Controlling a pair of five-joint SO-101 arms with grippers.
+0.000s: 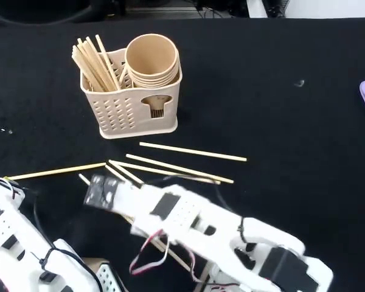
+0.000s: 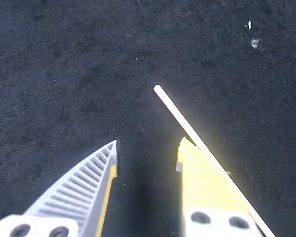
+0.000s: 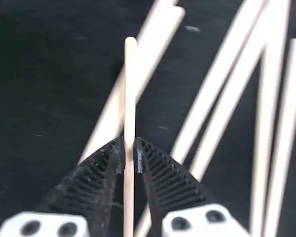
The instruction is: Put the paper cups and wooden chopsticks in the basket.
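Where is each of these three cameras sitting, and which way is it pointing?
High view: fixed above the table, looking down on the basket, paper cups and loose chopsticks; two white arms show at the near edge.
Left wrist view: on the left arm's wrist, facing the table past the open left gripper, a chopstick beside it.
Right wrist view: on the right arm's wrist, looking along the right gripper, shut on a held chopstick.
Shared: high and right wrist views both show the loose chopsticks.

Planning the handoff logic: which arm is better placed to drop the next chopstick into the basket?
Right. The right gripper is shut on a chopstick, ready for the basket; the left gripper is open, holding nothing.
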